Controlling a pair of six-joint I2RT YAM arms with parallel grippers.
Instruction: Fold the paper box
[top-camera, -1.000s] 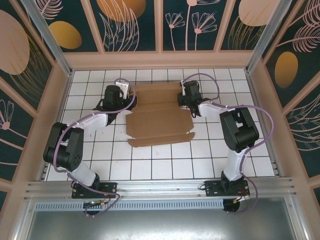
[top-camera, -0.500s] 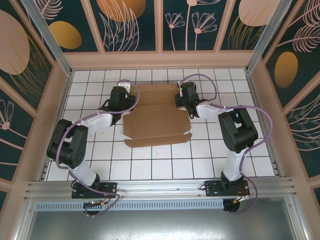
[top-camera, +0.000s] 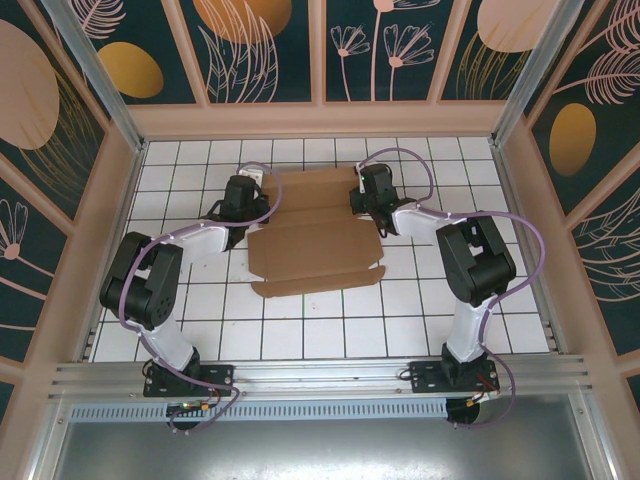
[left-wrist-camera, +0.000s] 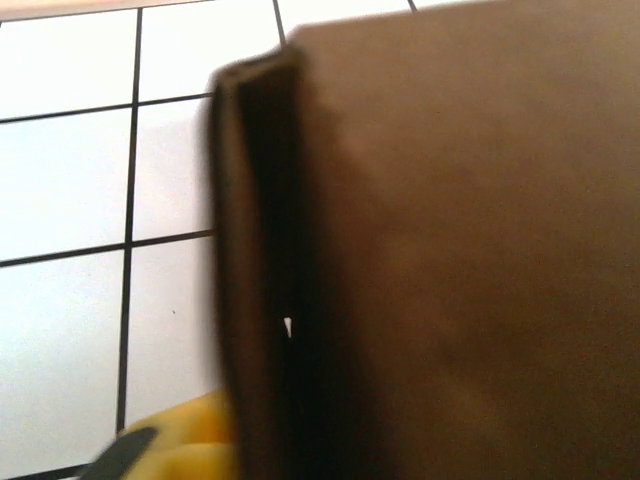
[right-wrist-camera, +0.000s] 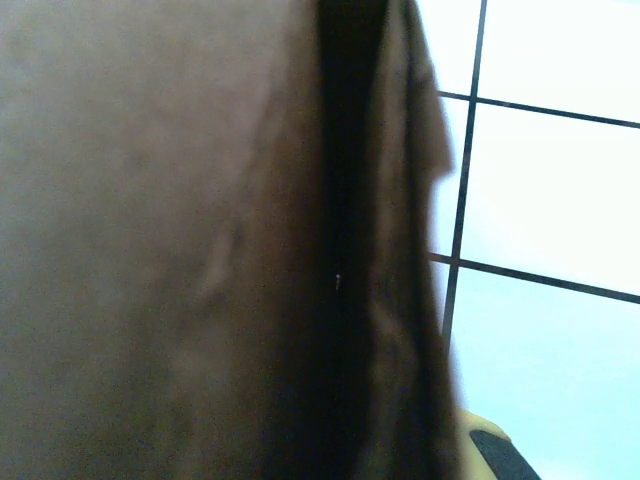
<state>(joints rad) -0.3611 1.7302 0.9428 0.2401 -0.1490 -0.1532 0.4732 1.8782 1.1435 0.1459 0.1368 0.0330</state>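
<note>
box lies mostly flat on the tiles between both arms. left gripper has moved in onto its far left edge, can't tell if it's closed. right gripper stays pinched on the far right flap.

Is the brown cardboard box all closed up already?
No, the plain brown cardboard box lies spread open on the white tiled table, with its near flap lying flat.
</note>
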